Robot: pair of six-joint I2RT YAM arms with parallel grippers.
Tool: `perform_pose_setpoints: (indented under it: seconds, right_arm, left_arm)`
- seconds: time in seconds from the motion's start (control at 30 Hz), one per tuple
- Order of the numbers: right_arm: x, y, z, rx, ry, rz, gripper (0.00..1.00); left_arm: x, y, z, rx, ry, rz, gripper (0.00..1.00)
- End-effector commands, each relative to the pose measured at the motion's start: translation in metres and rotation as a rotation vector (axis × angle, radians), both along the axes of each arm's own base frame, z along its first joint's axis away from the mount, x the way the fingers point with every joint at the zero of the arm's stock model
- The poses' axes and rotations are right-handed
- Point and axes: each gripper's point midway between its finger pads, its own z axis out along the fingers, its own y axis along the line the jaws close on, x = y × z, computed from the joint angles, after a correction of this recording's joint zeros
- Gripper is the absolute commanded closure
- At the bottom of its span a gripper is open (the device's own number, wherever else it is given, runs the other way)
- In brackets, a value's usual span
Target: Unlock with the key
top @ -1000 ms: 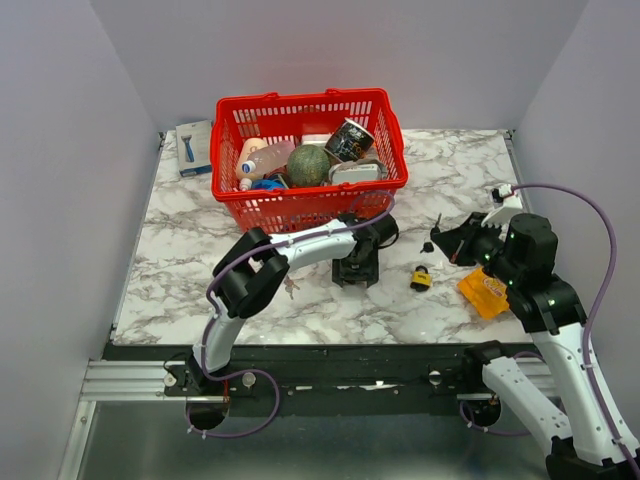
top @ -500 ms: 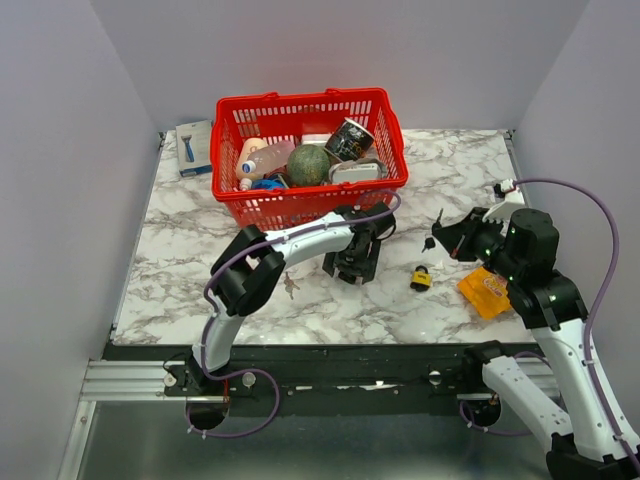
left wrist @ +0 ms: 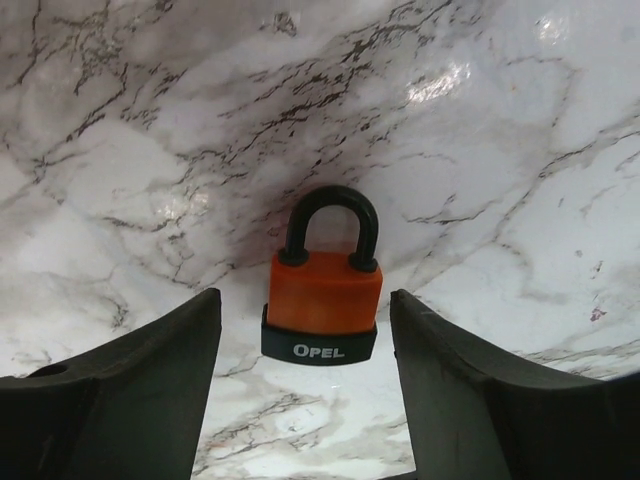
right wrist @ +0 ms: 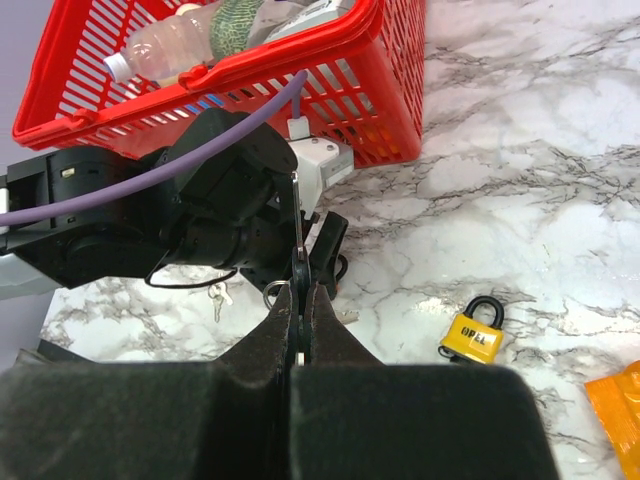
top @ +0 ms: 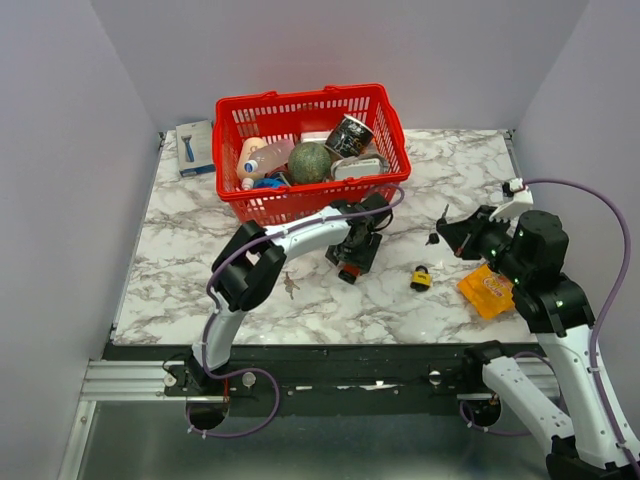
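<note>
Between spread left fingers (left wrist: 120, 400) lies the orange padlock (left wrist: 322, 300).

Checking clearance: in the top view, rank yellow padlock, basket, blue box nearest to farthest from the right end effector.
1. Yellow padlock, just near-left of it.
2. Basket, back centre.
3. Blue box, back left corner.

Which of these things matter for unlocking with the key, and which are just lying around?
For the job: key pinched in the right gripper; orange padlock between the fingers of the open left gripper; possibly the yellow padlock.

Lying about: red basket and its contents; orange packet; blue box; loose keys.
</note>
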Motion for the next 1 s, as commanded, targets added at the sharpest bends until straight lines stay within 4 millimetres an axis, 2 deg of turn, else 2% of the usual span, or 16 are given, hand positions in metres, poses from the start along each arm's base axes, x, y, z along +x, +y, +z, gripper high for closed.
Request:
perform_pose_setpoints:
  seconds: [0.0,0.13,0.37,0.57,0.63,0.77,0.83,0.87,0.93,0.97]
  right_arm:
    - [-0.003,-0.006,0.015,0.01,-0.039,-0.031,0.99]
    - [-0.004,-0.007,0.018,0.013,-0.047,-0.041,0.99]
    - [-0.005,-0.006,0.017,0.015,-0.041,-0.036,0.99]
    - [-0.004,-0.006,0.015,0.018,-0.036,-0.039,0.99]
    - [-0.004,-0.006,0.014,0.02,-0.034,-0.036,0.99]
    - [-0.003,-0.005,0.012,0.019,-0.028,-0.035,0.99]
    - [-0.003,-0.006,0.013,0.013,-0.029,-0.034,0.99]
    - [-0.003,-0.006,0.013,0.01,-0.027,-0.037,0.99]
    - [-0.004,-0.009,0.016,0.002,-0.033,-0.048,0.99]
    - [-0.005,-0.01,0.017,-0.001,-0.038,-0.049,0.99]
  left_arm:
    - [0.027,-0.018,0.002,-0.09,-0.039,0.002,0.26]
    - [0.02,-0.013,-0.009,-0.067,-0.006,0.0,0.27]
    - [0.008,0.002,-0.026,-0.005,0.039,0.024,0.35]
    - [-0.005,0.01,-0.029,0.003,0.066,0.035,0.38]
    - [-0.008,0.011,-0.033,0.0,0.075,0.031,0.42]
    - [-0.009,0.007,-0.03,-0.027,0.066,0.022,0.6]
    - [-0.011,0.0,-0.021,-0.065,0.067,0.013,0.64]
    - [-0.01,-0.002,-0.017,-0.076,0.061,0.009,0.76]
    - [-0.008,-0.007,-0.008,-0.103,0.042,0.001,0.87]
    - [-0.006,-0.009,0.002,-0.122,0.023,0.004,0.97]
